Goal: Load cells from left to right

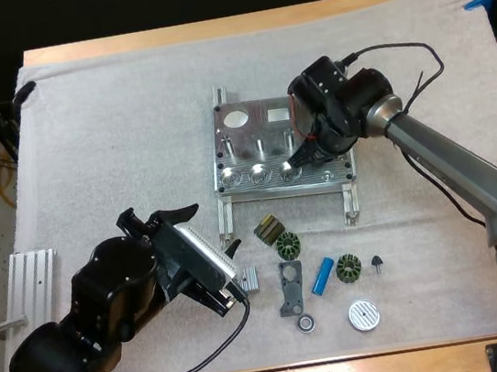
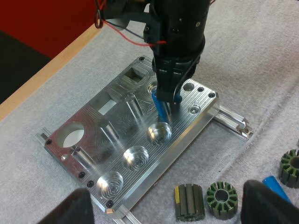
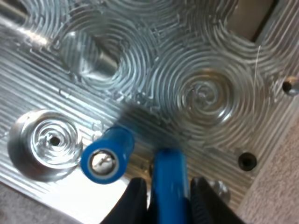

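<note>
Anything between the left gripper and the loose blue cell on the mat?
Yes. A small ribbed silver block and a dark flat bracket lie on the mat between the open left gripper and the blue cell.

Blue cell, clamped in right gripper, sits over fixture near its front right corner. Cell stands just left of held cell; pocket farther left. Loose cell lies on mat, well in front of held cell, between left stator and right stator.
</note>
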`<state>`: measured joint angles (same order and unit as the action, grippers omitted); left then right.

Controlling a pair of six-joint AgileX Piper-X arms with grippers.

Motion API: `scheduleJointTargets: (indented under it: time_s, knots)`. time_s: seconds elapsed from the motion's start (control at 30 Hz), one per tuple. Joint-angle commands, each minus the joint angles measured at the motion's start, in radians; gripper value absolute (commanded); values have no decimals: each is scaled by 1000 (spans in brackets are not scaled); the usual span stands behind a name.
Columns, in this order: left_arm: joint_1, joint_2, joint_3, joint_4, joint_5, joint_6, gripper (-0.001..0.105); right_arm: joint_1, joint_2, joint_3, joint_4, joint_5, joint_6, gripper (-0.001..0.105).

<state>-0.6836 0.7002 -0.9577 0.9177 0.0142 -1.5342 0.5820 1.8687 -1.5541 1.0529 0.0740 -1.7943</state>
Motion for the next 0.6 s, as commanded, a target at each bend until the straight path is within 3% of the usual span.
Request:
scheduleJointTargets:
  time_s: [0.0, 0.57]
  knots:
    - [0, 0, -7, -2, -14, -14, 65, -1, 6, -6, 14, 2, -6, 0]
    - [0, 0, -7, -2, -14, -14, 65, -1, 8, -6, 77, 2, -6, 0]
